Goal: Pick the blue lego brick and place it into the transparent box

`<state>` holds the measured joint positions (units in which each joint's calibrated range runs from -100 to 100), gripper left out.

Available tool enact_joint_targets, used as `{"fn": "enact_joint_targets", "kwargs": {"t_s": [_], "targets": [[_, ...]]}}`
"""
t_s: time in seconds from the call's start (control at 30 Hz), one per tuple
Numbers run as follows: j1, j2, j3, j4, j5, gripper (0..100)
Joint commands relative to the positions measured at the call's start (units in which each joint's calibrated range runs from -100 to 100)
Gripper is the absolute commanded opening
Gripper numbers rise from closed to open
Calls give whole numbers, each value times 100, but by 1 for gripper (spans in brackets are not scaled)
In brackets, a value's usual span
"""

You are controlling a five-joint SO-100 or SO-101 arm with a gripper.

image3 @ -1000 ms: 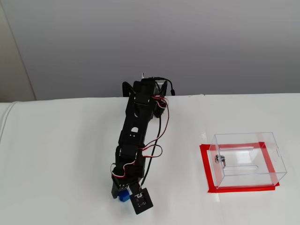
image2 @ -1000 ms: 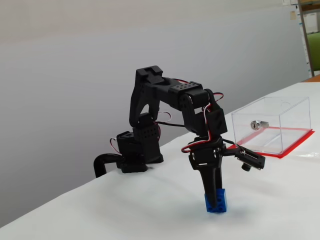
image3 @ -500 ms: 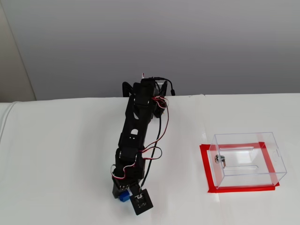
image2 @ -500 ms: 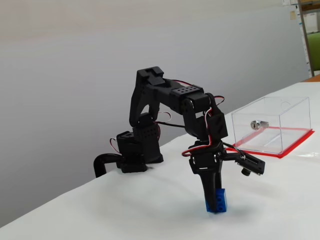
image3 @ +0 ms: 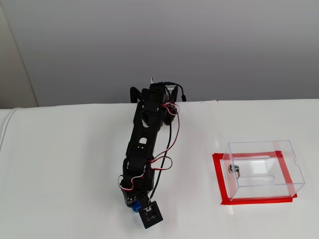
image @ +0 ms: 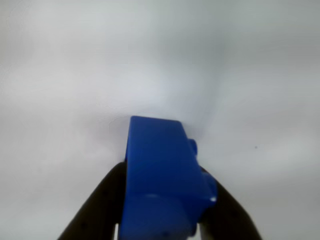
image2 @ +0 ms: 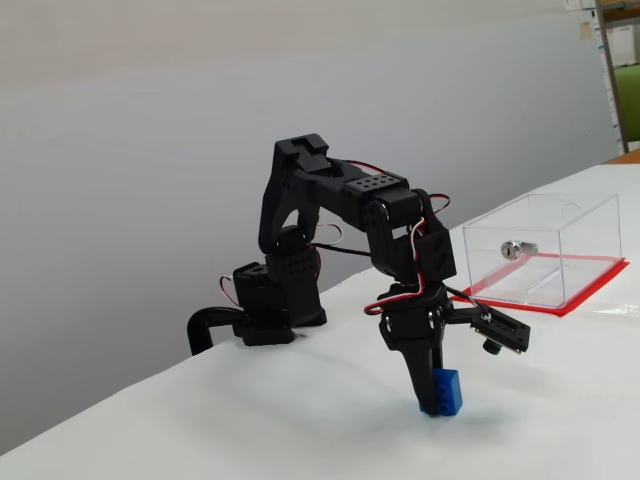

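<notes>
The blue lego brick (image: 162, 180) sits between the two black fingers of my gripper (image: 162, 210) in the wrist view, tilted, with studs facing right. In a fixed view the gripper (image2: 432, 395) points down and the brick (image2: 446, 392) is at or just above the white table. In another fixed view only a sliver of the brick (image3: 135, 205) shows under the arm. The transparent box (image2: 545, 250) with red base and silver lock stands to the right, well apart from the gripper; it also shows from above (image3: 263, 169).
The arm's base (image2: 265, 305) is clamped at the table's back edge. The white table (image3: 60, 169) spreads on all sides, with a grey wall behind. The wrist camera housing (image3: 151, 215) sticks out beside the gripper.
</notes>
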<state>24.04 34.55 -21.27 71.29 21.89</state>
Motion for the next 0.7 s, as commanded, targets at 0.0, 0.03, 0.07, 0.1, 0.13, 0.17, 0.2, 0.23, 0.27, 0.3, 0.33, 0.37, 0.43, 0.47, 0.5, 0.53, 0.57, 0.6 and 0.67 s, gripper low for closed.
{"fn": "enact_joint_targets", "kwargs": {"t_s": [0.0, 0.03, 0.07, 0.1, 0.13, 0.17, 0.2, 0.23, 0.27, 0.3, 0.33, 0.37, 0.43, 0.47, 0.5, 0.53, 0.57, 0.6, 0.67], "targets": [[-34, -133, -314, -62, 14, 2], [-34, -166, -314, -62, 14, 2], [-34, -183, -314, -62, 14, 2], [-34, -200, -350, -62, 14, 2], [-27, -200, -459, -28, 14, 2], [-27, -209, -576, 16, 14, 2], [-27, -294, -703, 25, 14, 2], [-27, -387, -775, 25, 14, 2], [-34, -497, -811, -36, 14, 2], [-49, -608, -857, -62, 14, 2], [-79, -710, -929, -62, 9, 2], [-108, -811, -992, -62, 9, 2], [-152, -990, -1047, -62, 9, 2], [-167, -1066, -1047, -62, 9, 2], [-175, -1244, -1047, -71, -17, 2], [-189, -1337, -1047, -62, -28, 2], [-219, -1422, -1047, -54, -28, 2], [-241, -1533, -1047, -54, -28, 2], [-278, -1753, -1047, -54, -28, 2]]}}
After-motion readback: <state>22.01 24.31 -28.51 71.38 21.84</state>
